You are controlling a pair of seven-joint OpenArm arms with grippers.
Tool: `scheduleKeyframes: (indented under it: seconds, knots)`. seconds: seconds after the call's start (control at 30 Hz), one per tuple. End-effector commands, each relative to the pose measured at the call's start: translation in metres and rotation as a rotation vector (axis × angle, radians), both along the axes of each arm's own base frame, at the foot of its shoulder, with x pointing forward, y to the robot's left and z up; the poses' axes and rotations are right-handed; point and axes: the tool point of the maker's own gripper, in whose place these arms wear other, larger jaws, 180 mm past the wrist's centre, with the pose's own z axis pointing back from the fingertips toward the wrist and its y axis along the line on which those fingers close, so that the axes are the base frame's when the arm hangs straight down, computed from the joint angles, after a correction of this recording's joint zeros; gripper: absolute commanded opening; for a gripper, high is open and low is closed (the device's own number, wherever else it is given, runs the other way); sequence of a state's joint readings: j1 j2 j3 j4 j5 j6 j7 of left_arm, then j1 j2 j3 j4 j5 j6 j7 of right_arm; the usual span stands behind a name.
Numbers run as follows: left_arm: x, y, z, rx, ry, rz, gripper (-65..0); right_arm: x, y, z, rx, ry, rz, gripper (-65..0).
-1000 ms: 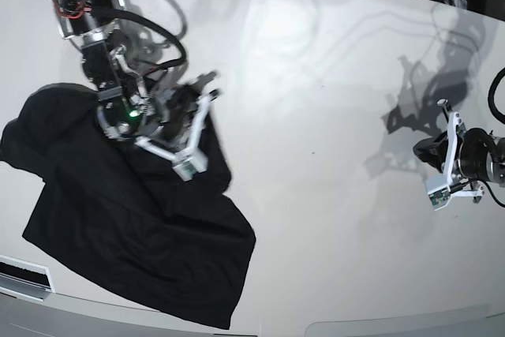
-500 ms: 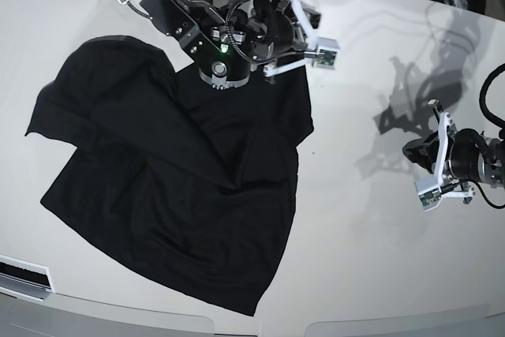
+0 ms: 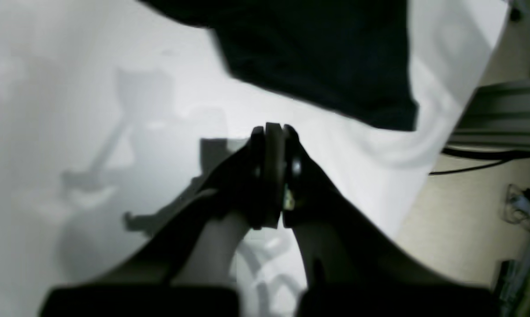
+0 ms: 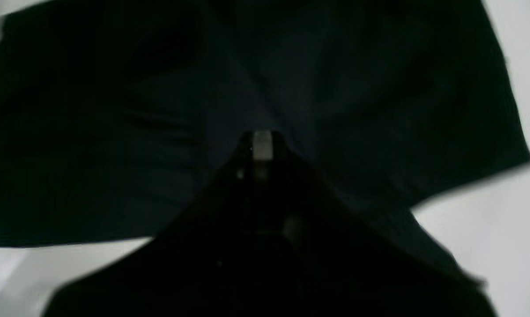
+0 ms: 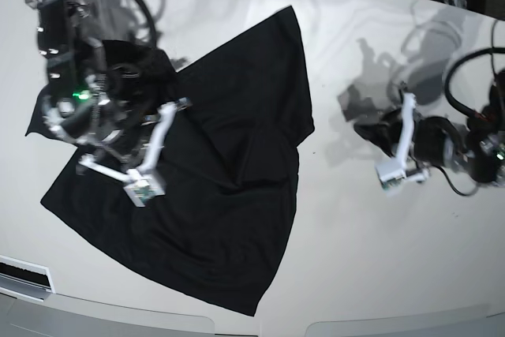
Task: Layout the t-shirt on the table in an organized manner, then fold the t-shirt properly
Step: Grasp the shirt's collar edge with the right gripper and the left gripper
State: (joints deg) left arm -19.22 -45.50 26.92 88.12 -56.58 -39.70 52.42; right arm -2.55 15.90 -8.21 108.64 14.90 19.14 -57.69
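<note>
Below the right arm's closed jaws lies the t-shirt; left jaws, closed, stand well apart.

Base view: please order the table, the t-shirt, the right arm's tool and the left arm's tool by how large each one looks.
1. the table, largest
2. the t-shirt
3. the right tool and the left tool: both look far smaller than the shirt and alike in size; blur and different nearness to the camera leave their order unsure.

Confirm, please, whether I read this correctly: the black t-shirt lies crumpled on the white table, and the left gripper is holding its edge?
Not quite. In the left wrist view the left gripper is shut over bare table, clear of the t-shirt. The t-shirt does lie crumpled on the table.
</note>
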Motion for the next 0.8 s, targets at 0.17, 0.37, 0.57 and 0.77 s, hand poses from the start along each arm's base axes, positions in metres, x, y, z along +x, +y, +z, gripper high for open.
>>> scheduleKeyframes:
  seconds: [0.17,0.37,0.57,0.77]
  knots:
    - [-0.023,-0.044,-0.010,-0.107,0.057,-0.038,-65.0,-0.007,-0.057,0.000,-0.044,-0.010,-0.130,-65.0]
    - [-0.062,-0.082,-0.037,-0.106,0.125,-0.146,-65.0,-0.021,-0.100,-0.013,-0.131,0.006,-0.308,-65.0]
    - [-0.100,-0.095,-0.077,0.036,0.078,-0.335,-65.0,-0.029,-0.118,-0.040,-0.179,0.066,-0.363,-65.0]
    - [-0.108,-0.086,-0.092,0.110,0.056,-0.388,-65.0,-0.047,-0.099,-0.079,-0.100,0.195,-0.237,-65.0]
